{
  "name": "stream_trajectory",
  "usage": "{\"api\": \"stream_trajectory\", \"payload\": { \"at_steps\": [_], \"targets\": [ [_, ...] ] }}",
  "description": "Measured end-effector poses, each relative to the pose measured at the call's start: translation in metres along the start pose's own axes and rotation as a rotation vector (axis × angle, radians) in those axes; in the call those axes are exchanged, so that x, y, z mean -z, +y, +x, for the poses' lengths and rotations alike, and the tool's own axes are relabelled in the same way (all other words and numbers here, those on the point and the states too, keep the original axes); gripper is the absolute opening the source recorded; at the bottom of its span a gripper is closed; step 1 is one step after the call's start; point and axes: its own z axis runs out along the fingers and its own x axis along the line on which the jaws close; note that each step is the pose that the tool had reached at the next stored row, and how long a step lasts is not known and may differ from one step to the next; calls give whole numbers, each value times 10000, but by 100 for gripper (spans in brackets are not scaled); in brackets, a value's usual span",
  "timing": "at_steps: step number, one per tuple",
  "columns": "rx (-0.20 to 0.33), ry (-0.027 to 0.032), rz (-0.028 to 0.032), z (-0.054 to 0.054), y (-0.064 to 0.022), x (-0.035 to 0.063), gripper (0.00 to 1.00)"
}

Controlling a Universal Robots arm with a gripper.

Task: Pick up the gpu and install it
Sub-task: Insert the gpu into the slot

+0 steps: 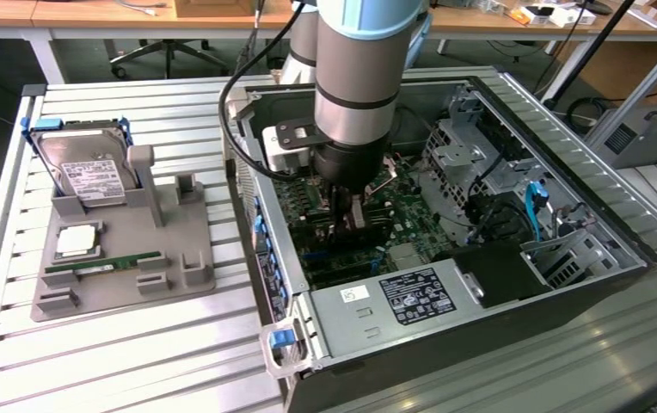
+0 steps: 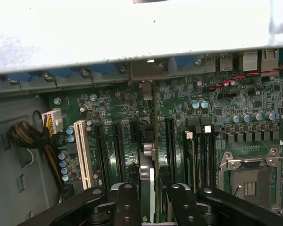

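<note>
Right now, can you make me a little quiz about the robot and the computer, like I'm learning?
1. True or false: the gripper is down inside the open computer case.
2. What is clamped edge-on between the fingers? A) hard drive B) gpu C) RAM stick
3. Fill in: the hard drive stands in the grey holder on the exterior view's ____.

Key
1. True; it hangs just above the motherboard.
2. B, the gpu, standing upright over the black slots.
3. Left. The green RAM stick lies in that holder too.
</note>
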Motion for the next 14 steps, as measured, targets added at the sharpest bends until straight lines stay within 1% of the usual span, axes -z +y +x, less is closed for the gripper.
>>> {"api": "stream_trajectory", "payload": {
  "at_steps": [6, 12, 14],
  "targets": [
    [102, 0, 2, -1, 1, 0, 27],
    [356, -24, 5, -2, -2, 0, 27],
    [365, -25, 5, -2, -2, 0, 27]
  ]
}}
